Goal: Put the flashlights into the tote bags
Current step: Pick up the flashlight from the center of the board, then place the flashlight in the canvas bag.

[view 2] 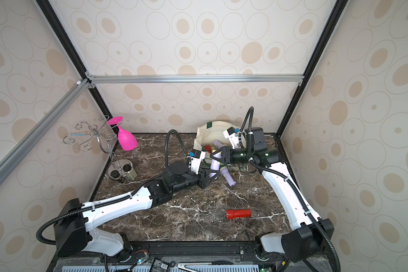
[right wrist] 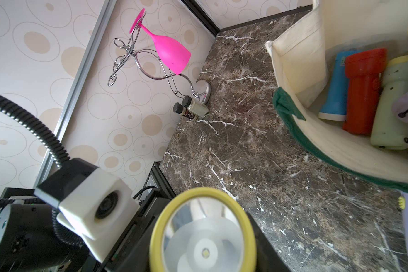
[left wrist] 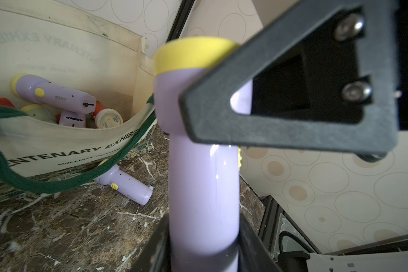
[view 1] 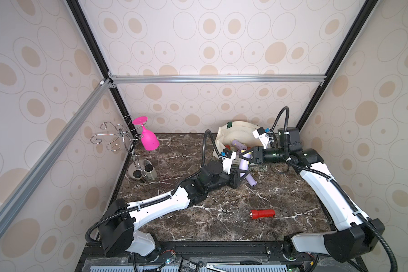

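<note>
Flashlights first, from the near edge. A red flashlight (view 1: 262, 214) lies alone on its side on the dark marbled worktop (view 1: 198, 223), right of centre. Its head points left, and it is well apart from both arms.

Farther back, a lilac flashlight (view 1: 244, 164) with a yellow ring is held up off the worktop between the two claws, head toward the far side. The left claw (view 1: 242, 174) reaches in from the left with its jaws on either side of the tail end. The left wrist view shows them close against the body, but I cannot tell whether they press on it. The right claw (view 1: 245, 156) comes in from the right and is clamped narrow across the neck, just under the ring.

Just right of the left claw, a second lilac flashlight (view 1: 252, 180) lies on the worktop. Its head is at the bag's front edge, under a green handle (left wrist: 57, 186).

Beyond stands the cream tote bag (view 1: 236, 133), far and right of centre, its mouth open toward the arms. Inside lie a blue flashlight (right wrist: 335, 89), a second red flashlight (right wrist: 363, 91), a pale green flashlight (right wrist: 393, 106) and a third lilac flashlight (left wrist: 57, 94).

At the far left a pink goblet (view 1: 147, 137) hangs upside down from a chrome rack (view 1: 118, 136). Two black-capped jars (view 1: 149, 172) sit at the rack's base.
</note>
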Motion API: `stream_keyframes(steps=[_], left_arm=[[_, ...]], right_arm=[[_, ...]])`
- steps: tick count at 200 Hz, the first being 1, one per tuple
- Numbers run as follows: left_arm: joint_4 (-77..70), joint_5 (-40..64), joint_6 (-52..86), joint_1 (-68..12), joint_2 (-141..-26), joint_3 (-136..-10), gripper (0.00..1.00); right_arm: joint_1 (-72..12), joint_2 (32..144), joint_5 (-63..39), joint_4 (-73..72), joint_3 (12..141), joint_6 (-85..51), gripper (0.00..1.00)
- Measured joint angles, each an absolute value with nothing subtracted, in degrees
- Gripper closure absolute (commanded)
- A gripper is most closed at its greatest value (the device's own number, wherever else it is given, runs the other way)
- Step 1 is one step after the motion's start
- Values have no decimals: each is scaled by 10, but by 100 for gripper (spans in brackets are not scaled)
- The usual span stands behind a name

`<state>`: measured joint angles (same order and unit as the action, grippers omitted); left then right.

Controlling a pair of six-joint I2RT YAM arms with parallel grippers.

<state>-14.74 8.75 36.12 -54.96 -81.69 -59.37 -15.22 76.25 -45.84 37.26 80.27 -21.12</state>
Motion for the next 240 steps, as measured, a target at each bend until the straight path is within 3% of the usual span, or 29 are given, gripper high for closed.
stream_keyframes(steps=[30,106,240], left_arm=[[-135,77,361,-545,-818,-594,20],[-111,31,362,-543,-784,-564,1],[-72,-27,387,-542,-739,-503,0]], right_arm=[[-152,770,-430,390,830,-202,100],[-151,858,-342,448,966,-186,100],[-150,1086,-215,480,1223,-185,100]])
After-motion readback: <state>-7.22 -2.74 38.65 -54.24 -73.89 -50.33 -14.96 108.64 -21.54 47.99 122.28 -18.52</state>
